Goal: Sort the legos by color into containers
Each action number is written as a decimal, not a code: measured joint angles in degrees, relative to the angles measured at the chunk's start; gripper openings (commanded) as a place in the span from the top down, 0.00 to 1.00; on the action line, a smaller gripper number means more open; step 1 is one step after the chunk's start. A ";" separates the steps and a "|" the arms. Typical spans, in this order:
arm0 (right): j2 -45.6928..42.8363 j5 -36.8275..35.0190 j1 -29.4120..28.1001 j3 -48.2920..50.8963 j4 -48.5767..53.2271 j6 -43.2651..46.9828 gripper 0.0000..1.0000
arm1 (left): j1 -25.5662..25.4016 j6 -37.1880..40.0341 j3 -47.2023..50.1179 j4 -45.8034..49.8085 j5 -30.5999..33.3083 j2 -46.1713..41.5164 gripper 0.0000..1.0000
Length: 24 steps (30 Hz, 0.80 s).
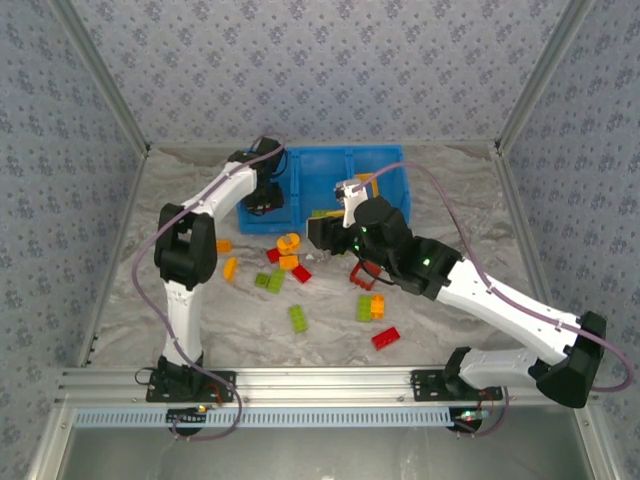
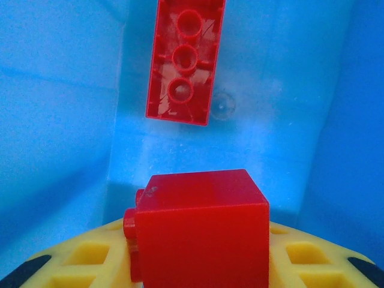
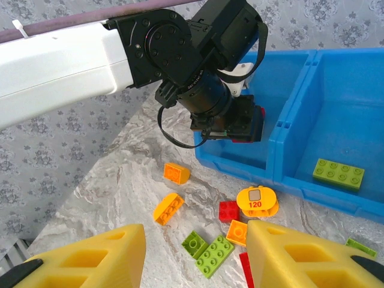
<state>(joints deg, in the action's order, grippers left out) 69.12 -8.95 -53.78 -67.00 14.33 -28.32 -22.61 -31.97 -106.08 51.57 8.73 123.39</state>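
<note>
My left gripper (image 2: 201,255) is shut on a red brick (image 2: 201,231), held just above the floor of the left compartment of the blue tray (image 2: 54,120). Another red brick (image 2: 185,60) lies there, underside up. From above, the left gripper (image 1: 265,197) hangs over the tray (image 1: 385,160). My right gripper (image 3: 195,264) stands open above loose legos on the table: two green bricks (image 3: 214,256), a red brick (image 3: 229,211), orange bricks (image 3: 168,208) and an orange rounded piece marked 120 (image 3: 257,201). A green brick (image 3: 338,173) lies in the middle compartment. The right gripper (image 1: 318,236) is near the tray's front.
More loose bricks are scattered in front of the tray: green (image 1: 298,318), green and orange together (image 1: 370,306), red (image 1: 385,338), a red frame (image 1: 362,275), orange (image 1: 231,268). The left arm's cable and wrist (image 3: 198,66) hang over the tray's left end.
</note>
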 measured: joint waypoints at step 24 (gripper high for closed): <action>-0.94 -3.76 0.76 4.04 9.31 -7.45 0.44 | 0.11 0.07 0.00 1.55 -0.61 1.55 0.43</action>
<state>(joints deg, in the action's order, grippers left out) 68.18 -12.71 -53.01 -62.96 23.64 -35.77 -22.50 -31.90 -106.08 53.12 8.12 124.95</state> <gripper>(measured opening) 0.558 0.577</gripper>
